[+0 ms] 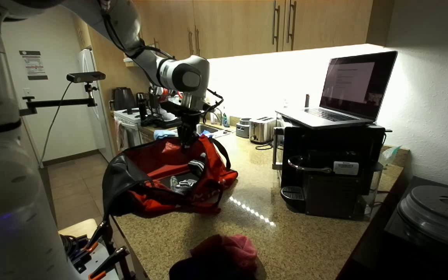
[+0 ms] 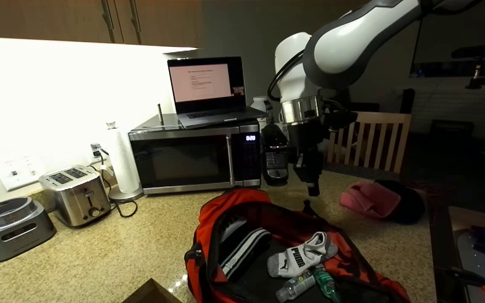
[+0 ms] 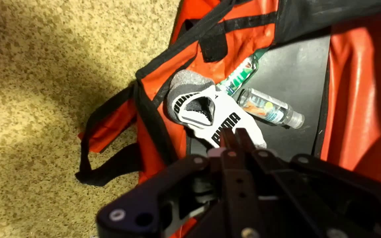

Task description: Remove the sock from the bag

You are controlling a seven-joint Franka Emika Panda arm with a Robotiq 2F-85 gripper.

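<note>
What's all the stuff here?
Bag: 1, red-black, counter
Sock: 1, white-grey, in bag
Bottles: 2, clear and green, in bag
Striped item: 1, black-white, in bag
Cloth: 1, pink, counter
Microwave: 1, black, counter
Laptop: 1, silver, on microwave
Toaster: 1, silver, counter
Paper roll: 1, white, by microwave
Small appliance: 1, grey, by toaster
Coffee machine: 1, black, by microwave
Chair: 1, tan, background
Cupboards: several, tan, overhead
Gripper: 1, black, above bag
Arm: 1, white, above gripper
</note>
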